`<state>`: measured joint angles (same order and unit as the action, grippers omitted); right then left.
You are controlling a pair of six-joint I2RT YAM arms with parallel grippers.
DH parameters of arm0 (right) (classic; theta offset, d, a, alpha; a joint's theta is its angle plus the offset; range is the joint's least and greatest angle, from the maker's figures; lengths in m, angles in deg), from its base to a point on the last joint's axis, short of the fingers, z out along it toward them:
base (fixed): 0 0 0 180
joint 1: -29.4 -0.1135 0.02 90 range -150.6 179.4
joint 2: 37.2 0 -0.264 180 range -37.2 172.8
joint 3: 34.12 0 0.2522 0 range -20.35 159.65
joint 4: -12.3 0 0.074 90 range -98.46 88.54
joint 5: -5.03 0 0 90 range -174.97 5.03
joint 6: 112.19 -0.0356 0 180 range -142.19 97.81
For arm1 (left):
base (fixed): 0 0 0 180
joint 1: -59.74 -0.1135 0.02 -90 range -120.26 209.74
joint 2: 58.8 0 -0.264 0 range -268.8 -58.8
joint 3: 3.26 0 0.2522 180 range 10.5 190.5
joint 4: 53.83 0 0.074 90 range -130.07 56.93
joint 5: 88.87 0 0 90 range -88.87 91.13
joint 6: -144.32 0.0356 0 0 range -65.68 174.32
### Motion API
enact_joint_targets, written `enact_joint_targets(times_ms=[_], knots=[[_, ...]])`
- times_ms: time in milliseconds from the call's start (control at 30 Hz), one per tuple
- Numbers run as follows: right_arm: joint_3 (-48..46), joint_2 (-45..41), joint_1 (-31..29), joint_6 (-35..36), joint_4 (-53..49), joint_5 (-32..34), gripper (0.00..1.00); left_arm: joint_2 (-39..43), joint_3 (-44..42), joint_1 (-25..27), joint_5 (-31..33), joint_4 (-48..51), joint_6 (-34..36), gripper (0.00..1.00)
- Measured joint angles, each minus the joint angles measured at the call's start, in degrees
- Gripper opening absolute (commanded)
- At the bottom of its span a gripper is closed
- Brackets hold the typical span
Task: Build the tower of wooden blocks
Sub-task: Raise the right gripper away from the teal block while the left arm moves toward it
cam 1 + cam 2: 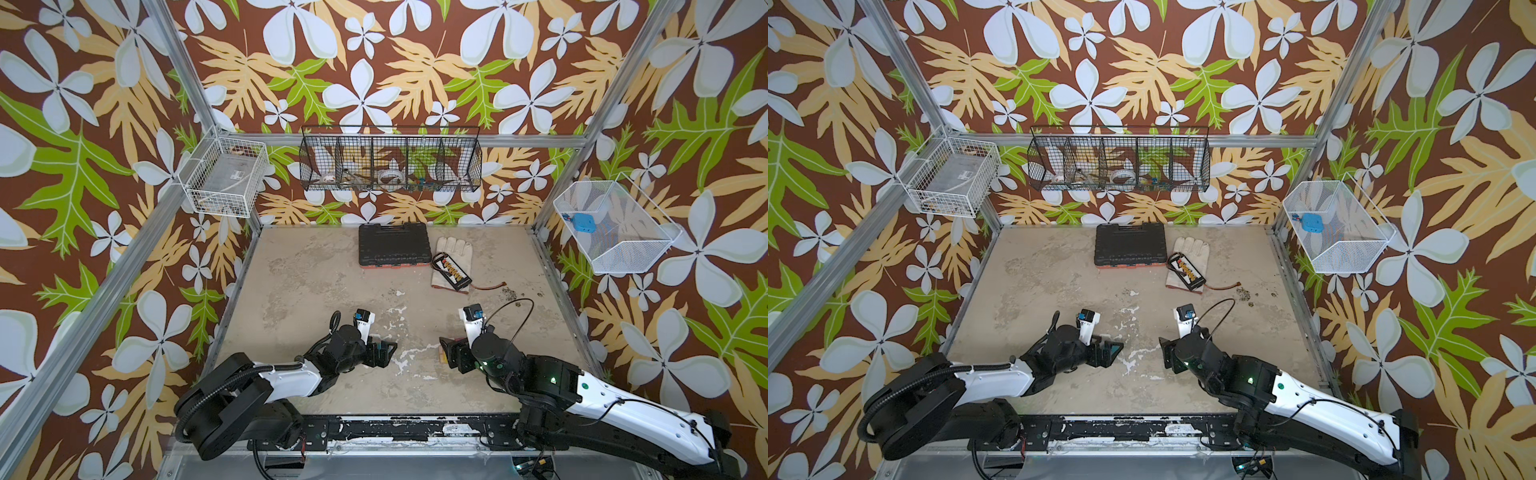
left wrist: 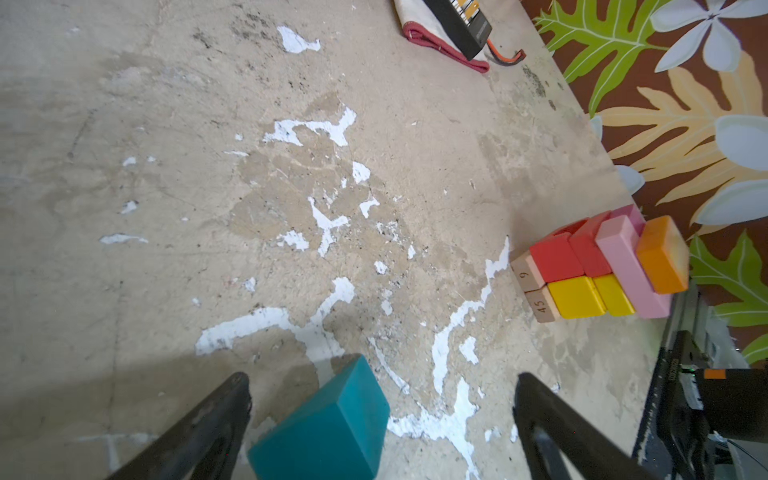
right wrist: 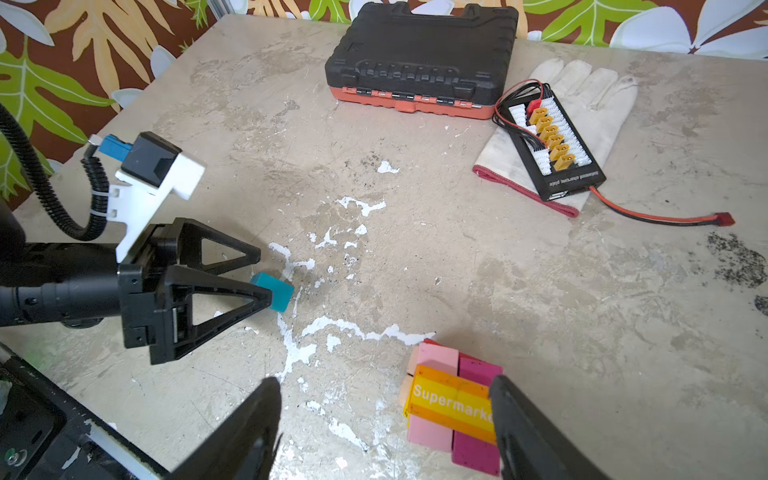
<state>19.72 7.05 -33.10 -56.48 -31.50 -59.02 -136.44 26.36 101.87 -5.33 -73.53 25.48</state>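
The wood block tower [image 3: 432, 428] is a low stack of tan, red, yellow, pink and magenta blocks. An orange "Supermarket" block [image 3: 449, 401] lies across its top. The tower [image 2: 598, 270] also shows in the left wrist view. In a top view only a sliver of the tower [image 1: 443, 356] shows beside my right gripper [image 1: 446, 347]. My right gripper [image 3: 384, 382] is open, one finger beside the orange block, the other far from it. A loose teal block [image 2: 328, 424] lies on the table between the fingers of my open left gripper [image 2: 382, 382], nearer one finger.
A black tool case [image 1: 393, 245] lies at the back of the table. To its right a white glove [image 1: 455, 251] carries a black-and-yellow battery board [image 1: 452, 272] with a red wire. Wire baskets [image 1: 390, 160] hang on the walls. The floral wall [image 2: 685, 124] is far behind the tower.
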Motion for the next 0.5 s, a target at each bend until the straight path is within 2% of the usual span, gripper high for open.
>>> enact_joint_targets(times_ms=[233, 500], knots=[[-0.9, -0.2, 0.0, -0.9, -0.5, 0.0, 0.78, -3.3, 1.0, 1.0, -0.6, -1.2, 1.9, 0.96], [-0.4, 0.7, 0.0, -0.1, -0.6, 0.0, 0.79, -4.9, 0.7, 4.9, -0.5, -2.8, 3.4, 0.82]])
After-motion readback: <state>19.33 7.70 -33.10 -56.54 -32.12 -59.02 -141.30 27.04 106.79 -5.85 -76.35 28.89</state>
